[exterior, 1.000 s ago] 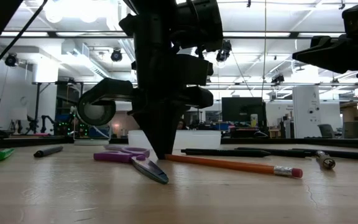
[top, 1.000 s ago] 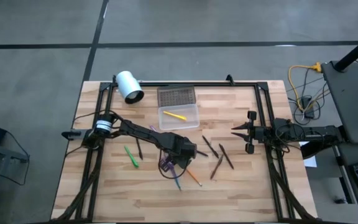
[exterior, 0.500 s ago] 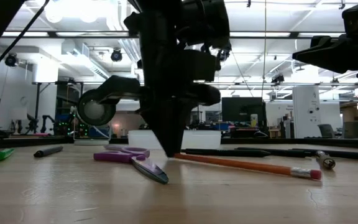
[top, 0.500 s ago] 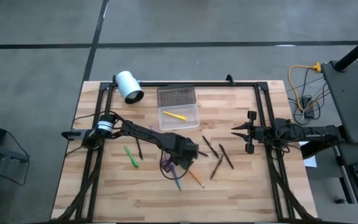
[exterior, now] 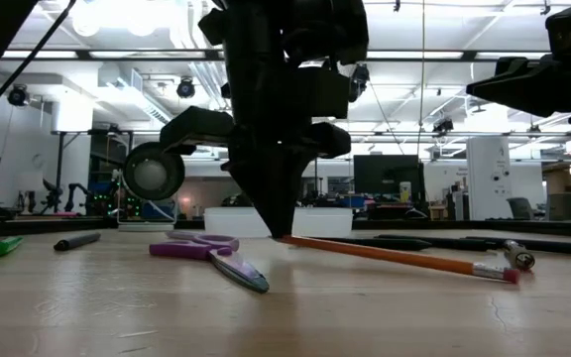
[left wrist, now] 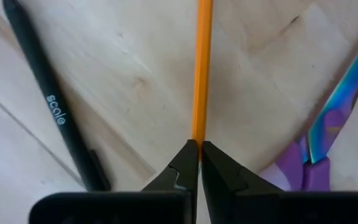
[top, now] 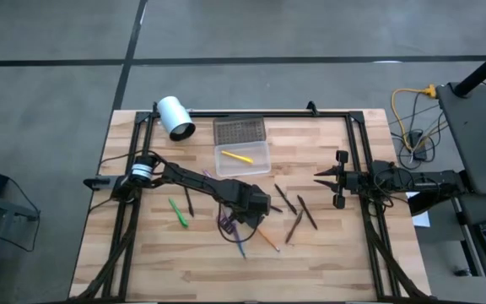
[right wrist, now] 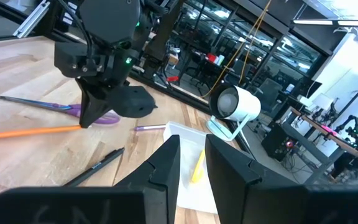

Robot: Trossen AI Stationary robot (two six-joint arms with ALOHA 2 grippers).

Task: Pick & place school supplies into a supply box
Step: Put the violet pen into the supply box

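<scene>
My left gripper [top: 252, 213] stands over the middle of the table, pointing down, shut on an orange pencil [exterior: 395, 256]. Purple-handled scissors [exterior: 206, 248] lie flat just beside it, also seen in the left wrist view as scissors [left wrist: 328, 134]. The clear supply box [top: 243, 159] sits farther back with a yellow pencil [top: 237, 156] inside. Its grey dotted lid [top: 240, 130] lies behind it. My right gripper [top: 329, 179] hovers open at the table's right side, away from the supplies. My left gripper pinches the orange pencil's end opposite the eraser [left wrist: 198, 134] between its two fingertips. The fingers come from above, pointing down, and the pencil runs straight away from them. The held end is slightly raised, and the eraser end [exterior: 496, 271] rests on the table.
A green marker [top: 178, 212] and a black pen [top: 189, 201] lie to the left of my left gripper. Several dark pens [top: 298, 213] lie to its right. A white cylinder [top: 175, 116] sits at the far left corner. A black frame [top: 357, 143] borders the table.
My left gripper has moved a little toward the table's right and slightly up, staying shut on the pencil. The pencil has been dragged along: its held end has come off the wood and its eraser end has slid to the right. The scissors have stayed put.
</scene>
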